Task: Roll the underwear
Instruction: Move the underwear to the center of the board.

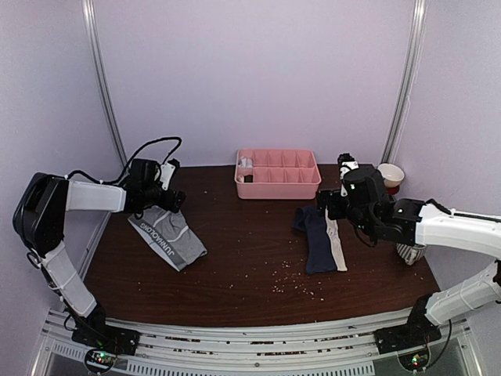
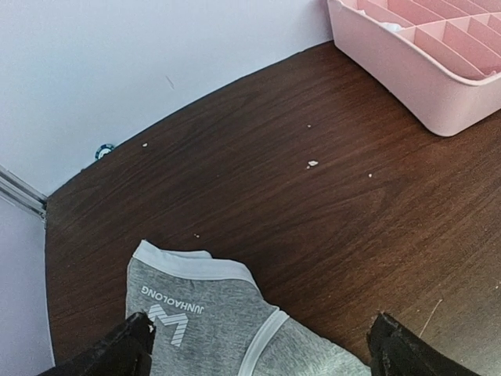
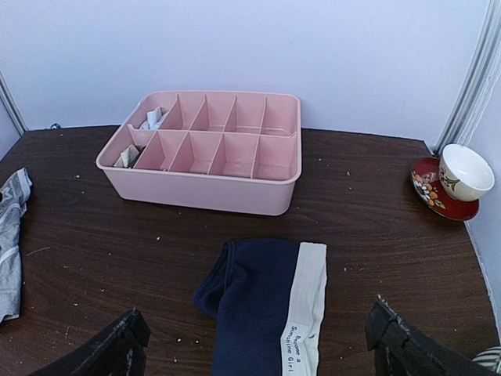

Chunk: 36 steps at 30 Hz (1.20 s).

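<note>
The grey underwear (image 1: 168, 237) lies flat at the left of the table; the left wrist view shows its lettered leg and pale trim (image 2: 211, 321). My left gripper (image 1: 174, 200) is open over its far end, fingers (image 2: 125, 348) apart on either side of the cloth. The navy underwear (image 1: 319, 239), folded into a strip with a cream-white waistband (image 3: 305, 301), lies at the right. My right gripper (image 1: 327, 205) is open just above its far end, fingers (image 3: 395, 341) wide apart, holding nothing.
A pink compartment tray (image 1: 278, 174) stands at the back centre, small items in its left cells (image 3: 149, 121). A white cup on a red saucer (image 1: 390, 177) sits at the back right. Crumbs dot the dark wooden table (image 1: 258, 266). A striped cloth (image 1: 410, 253) lies under the right arm.
</note>
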Tool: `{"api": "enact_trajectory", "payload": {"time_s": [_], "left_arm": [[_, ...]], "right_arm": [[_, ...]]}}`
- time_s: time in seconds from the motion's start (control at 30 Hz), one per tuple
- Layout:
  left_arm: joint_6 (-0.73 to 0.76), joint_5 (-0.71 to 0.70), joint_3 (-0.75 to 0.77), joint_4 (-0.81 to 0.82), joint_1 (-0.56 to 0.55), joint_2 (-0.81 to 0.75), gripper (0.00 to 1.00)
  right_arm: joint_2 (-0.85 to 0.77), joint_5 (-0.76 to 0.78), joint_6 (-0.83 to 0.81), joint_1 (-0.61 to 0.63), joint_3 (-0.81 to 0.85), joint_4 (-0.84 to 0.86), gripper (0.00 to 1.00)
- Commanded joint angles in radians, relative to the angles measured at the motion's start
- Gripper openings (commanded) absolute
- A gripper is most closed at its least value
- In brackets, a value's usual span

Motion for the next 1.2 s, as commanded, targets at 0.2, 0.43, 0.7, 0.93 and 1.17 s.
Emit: {"api": "enact_trajectory", "payload": {"time_s": [0.2, 0.43, 0.7, 0.93, 1.17], "left_arm": [[0.023, 0.046, 0.056, -0.047, -0.004, 0.025, 0.98], [0.131, 0.127, 0.155, -0.264, -0.005, 0.008, 0.98], [0.235, 0.124, 0.137, -0.353, -0.004, 0.013, 0.97], [0.314, 0.053, 0.072, -0.392, -0.003, -0.076, 0.97], [0.348, 0.056, 0.051, -0.415, -0.005, -0.034, 0.91]], "right_arm": [[0.112, -0.053, -0.023, 0.012, 0.068, -0.024, 1.0], [0.208, -0.082, -0.044, 0.037, 0.106, -0.04, 1.0], [0.369, -0.169, -0.014, 0.053, 0.152, -0.011, 1.0], [0.536, -0.195, 0.025, 0.051, 0.211, -0.003, 1.0], [0.657, -0.175, 0.063, 0.029, 0.263, -0.034, 1.0]]}}
